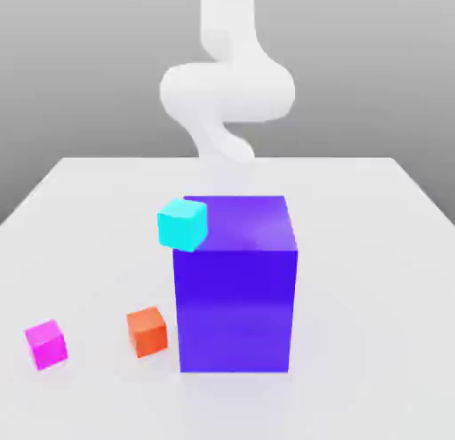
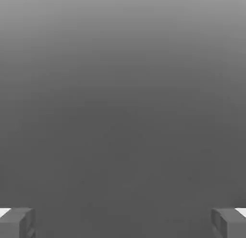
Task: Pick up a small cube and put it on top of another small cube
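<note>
Blue-purple block (image 1: 235, 287) hides the arm's (image 1: 227, 83) lower end | jaws spread wide, empty | magenta small cube (image 1: 45, 344) unobstructed

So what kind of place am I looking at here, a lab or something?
Most likely a computer-simulated test scene, not a real room: a plain white table against a blank grey backdrop, flat-coloured toy blocks like the big blue-purple block and small pink cube, and a smooth white robot arm.
</note>
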